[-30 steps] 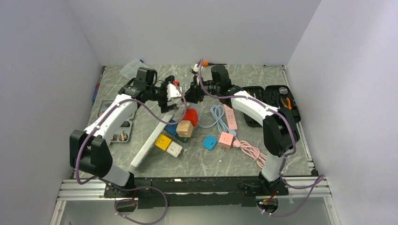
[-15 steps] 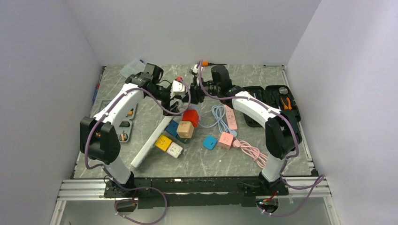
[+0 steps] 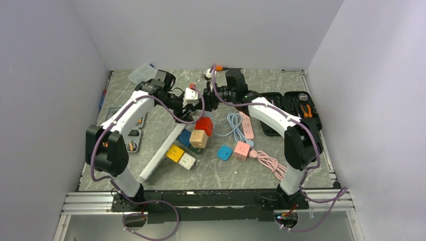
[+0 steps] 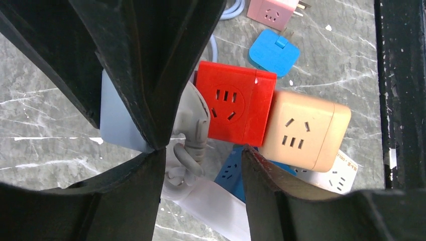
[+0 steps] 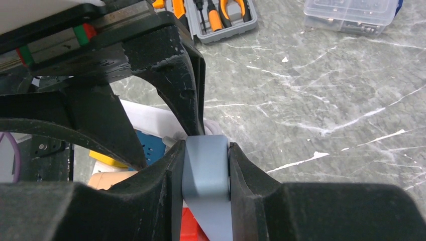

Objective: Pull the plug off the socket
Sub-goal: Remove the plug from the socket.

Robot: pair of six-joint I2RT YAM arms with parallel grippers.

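One change: left gripper, newly advanced, narrows its jaws around the plug, apparently not yet gripping, while right gripper clamps the socket; pull pending.

No legible text — only blurred print on the white socket.

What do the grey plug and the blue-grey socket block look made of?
Grey plug: looks like moulded plastic or rubber, dull matte, with a ribbed neck. Blue-grey socket block: likely hard plastic, smooth matte, rounded edge, even colour.
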